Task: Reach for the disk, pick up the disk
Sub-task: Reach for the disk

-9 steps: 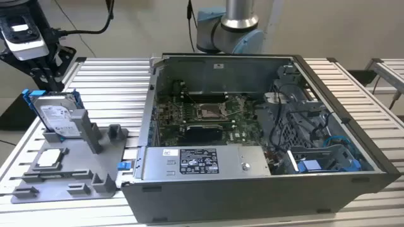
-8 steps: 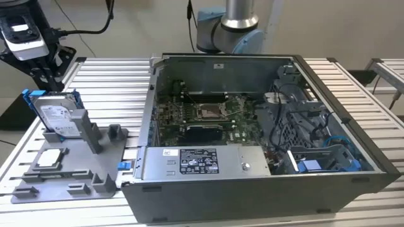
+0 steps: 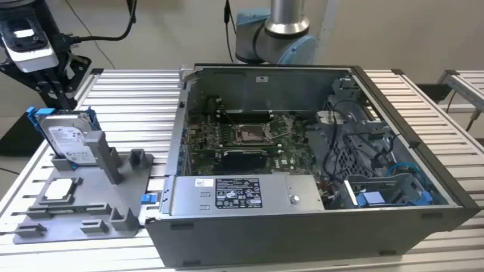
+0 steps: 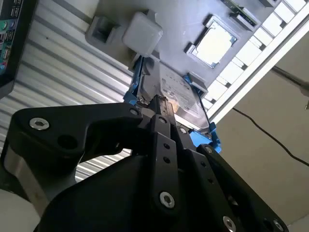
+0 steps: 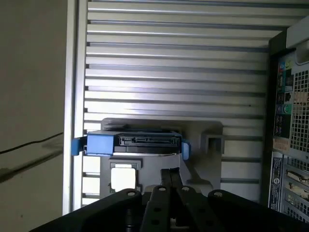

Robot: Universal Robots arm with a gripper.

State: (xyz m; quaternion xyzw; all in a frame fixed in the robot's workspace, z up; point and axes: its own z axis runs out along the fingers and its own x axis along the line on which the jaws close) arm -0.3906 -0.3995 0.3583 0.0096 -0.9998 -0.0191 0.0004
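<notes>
You are reaching for the disk [image 3: 69, 139]. It is standing on its edge in the grey holder [image 3: 83, 198] on the tabletop [image 3: 136, 107], at the left of the exterior view. The gripper [image 5: 170, 176] is hanging above it, looking closed and holding nothing. I think the best way is opening it first, then coming straight down over the thin top edge, between the blue sides. The disk's long side is running up and down, leaning back a little. Its plug end is pointing up. Its label is facing the exterior camera.
</notes>
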